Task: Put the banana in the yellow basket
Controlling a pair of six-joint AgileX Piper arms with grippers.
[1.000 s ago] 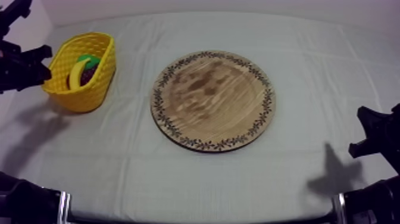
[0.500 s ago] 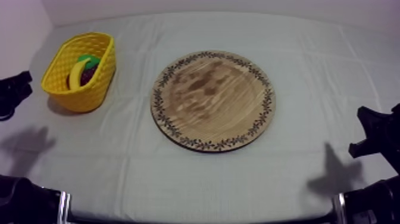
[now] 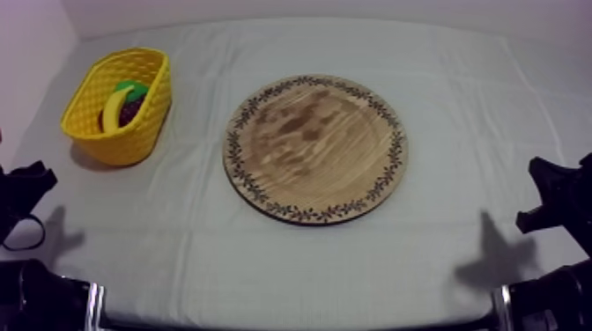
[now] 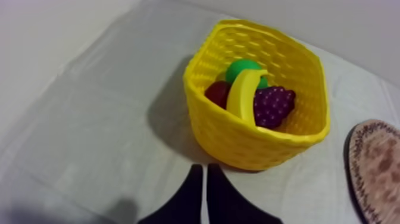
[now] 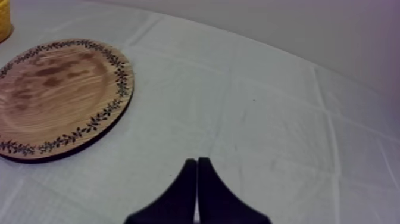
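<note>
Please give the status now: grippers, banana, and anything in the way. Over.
Left gripper shut, empty, short of the yellow basket. Right gripper shut, empty, beside the wooden board. Banana in the basket, beside grapes. Nothing in the way.

Pretty sure this is a robotics lab setup. The table (image 3: 291,260) is draped in a creased grey-white cloth, and a bare pale wall (image 3: 308,7) runs along the top of the frame. My left arm (image 3: 40,299) and right arm (image 3: 551,297) sit black in the lower corners. The props are toy fruit (image 3: 123,101) in a yellow basket (image 3: 141,132) at upper left, plus a wooden board (image 3: 314,148) mid-frame.
</note>
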